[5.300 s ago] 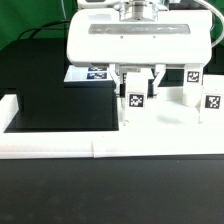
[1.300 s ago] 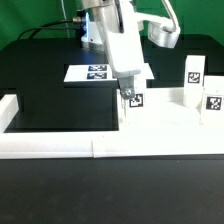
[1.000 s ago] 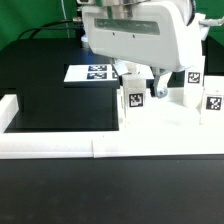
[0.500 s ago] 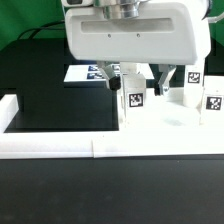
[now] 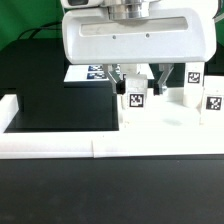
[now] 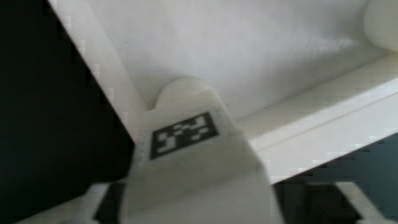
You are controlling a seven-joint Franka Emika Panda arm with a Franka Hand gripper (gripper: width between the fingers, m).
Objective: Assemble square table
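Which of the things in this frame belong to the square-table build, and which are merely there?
Part of the job:
- tabletop panel
- leg at the claw, tag facing out
- two more legs and, upright at the exterior view's right
- claw, straddling the first leg

Just there:
- marker board
- border wall
- black table

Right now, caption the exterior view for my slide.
Gripper straddles front tagged table leg.

Ext cam: front-on, slightly high, mid-range. Wrist cam: v. close on tagged leg (image 6: 189, 140) (image 5: 134, 98); both share it.
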